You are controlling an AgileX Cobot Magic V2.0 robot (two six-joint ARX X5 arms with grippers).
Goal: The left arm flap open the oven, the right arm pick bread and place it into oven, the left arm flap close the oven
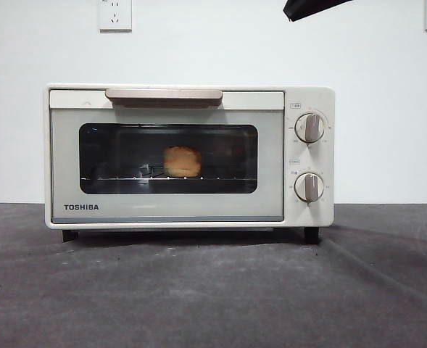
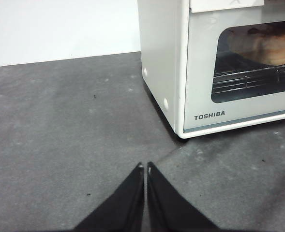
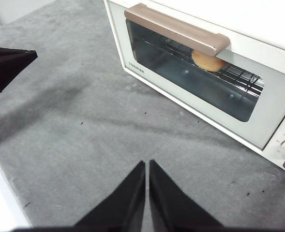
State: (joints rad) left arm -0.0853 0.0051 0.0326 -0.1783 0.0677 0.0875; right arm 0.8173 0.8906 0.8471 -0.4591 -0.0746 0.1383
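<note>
The cream oven stands on the dark mat with its glass door closed and the beige handle at the top. Behind the glass, the golden bread rests on the wire rack. In the left wrist view the oven and bread lie off to one side; my left gripper is shut and empty over the mat, well clear of the oven. My right gripper is also shut and empty, hanging back from the oven, its handle and the bread.
Two round knobs sit on the oven's right panel. A black arm tip shows at the top edge of the front view. The left gripper appears at the side of the right wrist view. Grey mat spreads before the oven.
</note>
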